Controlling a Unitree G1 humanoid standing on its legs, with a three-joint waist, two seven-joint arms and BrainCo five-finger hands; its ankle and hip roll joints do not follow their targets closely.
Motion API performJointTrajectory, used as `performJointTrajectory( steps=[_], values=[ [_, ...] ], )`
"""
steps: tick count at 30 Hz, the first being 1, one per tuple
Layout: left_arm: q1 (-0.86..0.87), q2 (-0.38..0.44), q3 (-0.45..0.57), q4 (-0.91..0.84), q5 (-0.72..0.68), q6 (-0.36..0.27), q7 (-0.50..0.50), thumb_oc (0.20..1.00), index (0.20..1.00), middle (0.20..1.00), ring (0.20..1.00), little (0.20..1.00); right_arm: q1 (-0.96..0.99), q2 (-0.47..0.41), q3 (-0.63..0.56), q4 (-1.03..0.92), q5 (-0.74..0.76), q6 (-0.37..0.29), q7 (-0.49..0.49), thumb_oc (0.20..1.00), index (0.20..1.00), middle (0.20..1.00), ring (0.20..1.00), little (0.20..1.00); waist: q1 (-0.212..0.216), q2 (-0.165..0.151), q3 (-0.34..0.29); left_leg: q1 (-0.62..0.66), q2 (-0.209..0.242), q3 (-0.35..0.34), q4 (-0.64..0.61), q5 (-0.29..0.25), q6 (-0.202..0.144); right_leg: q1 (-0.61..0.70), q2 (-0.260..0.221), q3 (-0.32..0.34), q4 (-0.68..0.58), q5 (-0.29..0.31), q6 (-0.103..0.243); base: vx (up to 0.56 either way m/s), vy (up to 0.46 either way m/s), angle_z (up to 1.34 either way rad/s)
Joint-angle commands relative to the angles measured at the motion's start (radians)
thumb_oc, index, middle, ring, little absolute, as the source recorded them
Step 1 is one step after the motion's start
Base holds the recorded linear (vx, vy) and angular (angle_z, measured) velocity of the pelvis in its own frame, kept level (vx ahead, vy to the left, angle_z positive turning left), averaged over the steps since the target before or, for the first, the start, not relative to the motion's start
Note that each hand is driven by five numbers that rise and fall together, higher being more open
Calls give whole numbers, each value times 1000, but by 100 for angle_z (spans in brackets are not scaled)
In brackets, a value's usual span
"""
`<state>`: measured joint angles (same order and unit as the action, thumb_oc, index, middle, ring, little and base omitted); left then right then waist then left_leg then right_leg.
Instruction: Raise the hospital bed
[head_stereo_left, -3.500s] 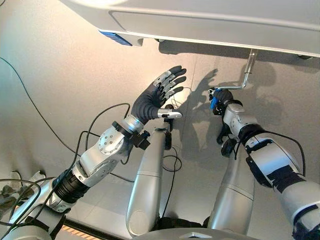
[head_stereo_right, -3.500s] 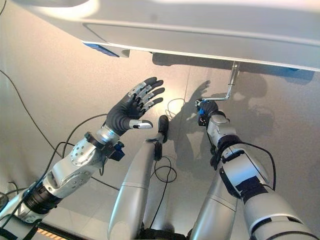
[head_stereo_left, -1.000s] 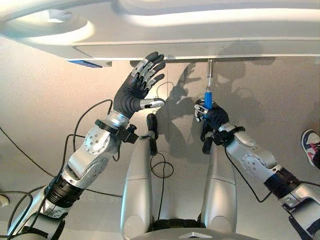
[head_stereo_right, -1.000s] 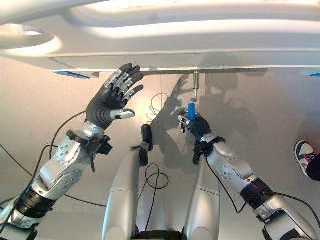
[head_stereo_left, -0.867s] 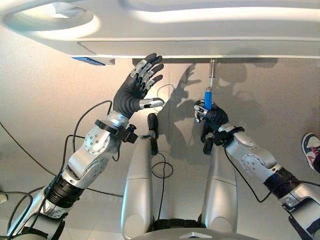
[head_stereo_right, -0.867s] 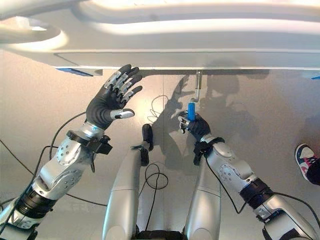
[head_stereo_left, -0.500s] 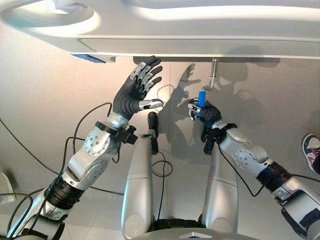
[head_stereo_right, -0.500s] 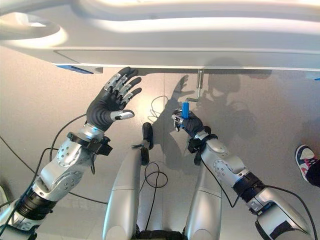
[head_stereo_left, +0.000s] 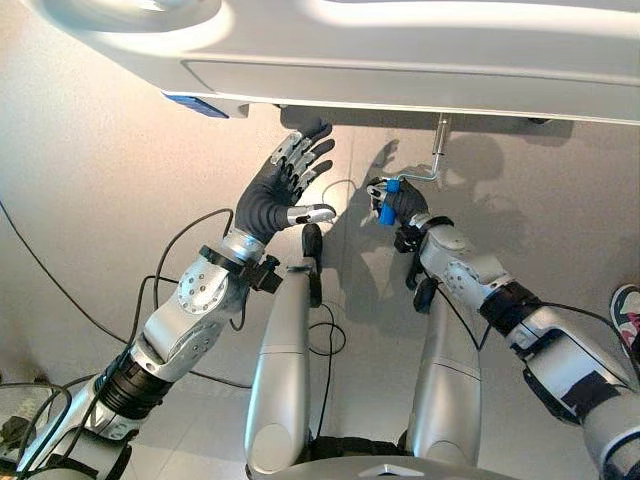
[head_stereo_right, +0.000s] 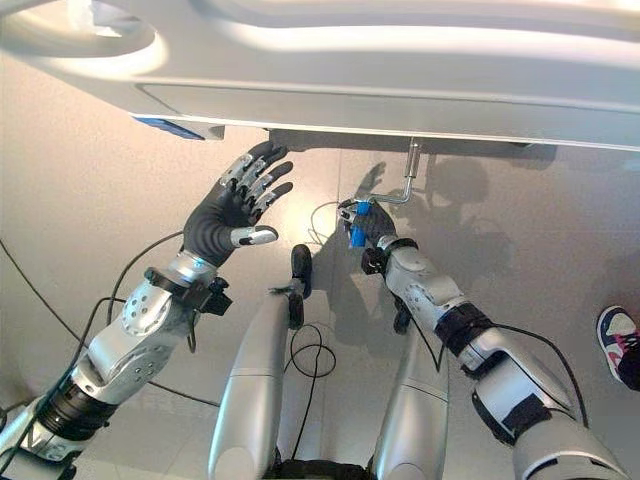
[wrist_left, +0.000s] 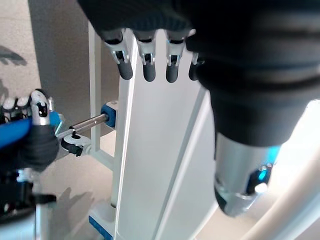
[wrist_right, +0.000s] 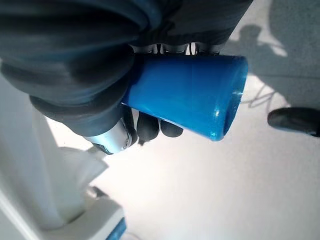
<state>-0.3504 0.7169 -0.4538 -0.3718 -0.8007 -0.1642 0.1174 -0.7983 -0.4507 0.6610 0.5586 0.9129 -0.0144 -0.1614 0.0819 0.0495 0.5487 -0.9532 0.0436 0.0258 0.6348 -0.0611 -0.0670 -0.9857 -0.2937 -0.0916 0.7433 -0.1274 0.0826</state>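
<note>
Left hand (head_stereo_left: 272, 192) raised left of centre, fingers spread and relaxed, holding nothing, just under the edge of the white bed (head_stereo_left: 420, 50) spanning the top of the frame. Right of it, right hand (head_stereo_left: 398, 203) clenched round the blue handle (wrist_right: 182, 95) of the metal crank (head_stereo_left: 432, 160) hanging below the bed's edge. Shoe (head_stereo_left: 627, 310) at far right edge.

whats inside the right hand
The right hand is curled round the crank's blue handle; the handle's free end sticks out past the fingers. The part inside the palm is covered. The metal crank arm runs up under the bed.
</note>
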Motion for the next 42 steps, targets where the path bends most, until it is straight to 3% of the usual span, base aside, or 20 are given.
performJointTrajectory(
  steps=[1, 12, 18, 22, 29, 36, 42],
  values=[
    [-9, -26, -23, -128, -20, -63, -3, 1000, 1000, 1000, 1000, 1000, -231, 94, -25, -30, -60, -61, 19, 200, 200, 200, 200, 200, 38, 67, -29, 14, -32, 11, -79, 48, 25, 30, -9, 13, -65, 83, 41, 23, 44, 1],
    [-14, -63, -45, -116, -40, -67, -16, 1000, 1000, 1000, 1000, 1000, -239, 135, -110, 294, -118, -31, 25, 200, 200, 200, 200, 200, 48, 111, -29, -43, -49, 9, -21, 41, 24, -24, -14, 29, -4, 74, 39, 31, 23, 3],
    [-16, -76, -64, -119, -54, -71, -27, 1000, 1000, 1000, 1000, 1000, -244, 107, -213, 601, -167, -10, 19, 200, 200, 200, 200, 200, 60, 157, -29, -91, -62, 9, 28, 44, 10, -68, -22, 44, 59, 68, 38, 37, 1, 11],
    [-33, -83, -89, -106, -56, -72, -45, 1000, 1000, 1000, 1000, 1000, -215, 29, -276, 713, -200, -1, 22, 200, 200, 200, 200, 200, 60, 184, -29, -112, -67, 15, 49, 46, 1, -95, -30, 62, 95, 57, 38, 24, 2, 9],
    [-50, -94, -100, -98, -56, -76, -77, 1000, 1000, 1000, 1000, 1000, -128, -88, -346, 748, -206, -6, 34, 200, 200, 200, 200, 200, 47, 204, -29, -123, -69, 31, 66, 45, -7, -123, -36, 91, 125, 49, 36, 13, 5, 5],
    [-23, -85, -95, -92, -55, -71, -113, 1000, 1000, 1000, 1000, 1000, -26, -233, -444, 771, -177, -22, 43, 200, 200, 200, 200, 200, 22, 208, -29, -120, -59, 43, 72, 50, -12, -136, -38, 106, 142, 49, 37, 14, -16, -5],
    [-7, -90, -90, -89, -55, -67, -127, 1000, 1000, 1000, 1000, 1000, 27, -307, -496, 764, -153, -40, 46, 200, 200, 200, 200, 200, -3, 204, -29, -112, -47, 54, 72, 49, -8, -148, -31, 114, 149, 52, 42, 13, -38, -6]
  ],
)
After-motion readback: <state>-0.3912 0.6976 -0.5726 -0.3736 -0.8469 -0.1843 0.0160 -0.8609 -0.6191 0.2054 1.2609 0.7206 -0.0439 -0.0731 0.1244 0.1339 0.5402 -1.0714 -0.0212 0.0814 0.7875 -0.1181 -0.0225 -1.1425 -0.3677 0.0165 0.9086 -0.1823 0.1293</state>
